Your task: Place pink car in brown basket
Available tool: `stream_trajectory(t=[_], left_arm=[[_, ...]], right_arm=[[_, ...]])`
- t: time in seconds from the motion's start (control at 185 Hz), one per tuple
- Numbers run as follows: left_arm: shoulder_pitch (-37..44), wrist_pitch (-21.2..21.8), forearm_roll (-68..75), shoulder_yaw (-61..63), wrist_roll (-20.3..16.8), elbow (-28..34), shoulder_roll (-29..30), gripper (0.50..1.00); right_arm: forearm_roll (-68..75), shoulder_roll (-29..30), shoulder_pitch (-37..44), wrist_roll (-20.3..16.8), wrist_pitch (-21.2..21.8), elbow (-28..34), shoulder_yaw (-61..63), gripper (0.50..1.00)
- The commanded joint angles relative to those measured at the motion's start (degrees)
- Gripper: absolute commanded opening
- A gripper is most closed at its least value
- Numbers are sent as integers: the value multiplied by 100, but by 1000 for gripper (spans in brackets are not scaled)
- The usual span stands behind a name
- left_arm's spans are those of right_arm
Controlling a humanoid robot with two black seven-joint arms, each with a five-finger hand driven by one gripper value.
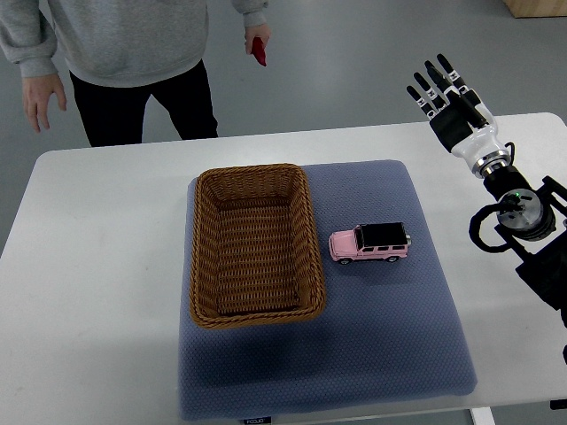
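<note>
A pink toy car [370, 243] with a black roof lies on the blue mat [390, 336], just right of the brown wicker basket [202, 257]. The basket holds nothing. My right hand [440, 88] is raised at the far right of the table, well above and right of the car, fingers spread and holding nothing. The left arm is out of view.
A person in a grey sweatshirt [133, 40] stands at the table's far side, holding a small red object [258, 51] in one hand. The white table [97, 266] extends left of the mat. My right arm's black joints [523, 217] lie at the right edge.
</note>
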Motion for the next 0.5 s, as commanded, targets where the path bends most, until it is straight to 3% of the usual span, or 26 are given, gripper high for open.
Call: stream_trajectory(t=[0.0, 0.275, 0.496], left_arm=[[0, 0, -10, 0, 0, -8, 0, 1000], [-9, -18, -18, -9, 0, -17, 0, 1000], [-18, -18, -18, -9, 0, -26, 0, 1000]], right_arm=[[6, 6, -5, 4, 12, 2, -26, 913], [-346, -214, 65, -75, 117, 11, -132, 913], [-3378, -1110, 839, -436, 636, 134, -1063, 913]])
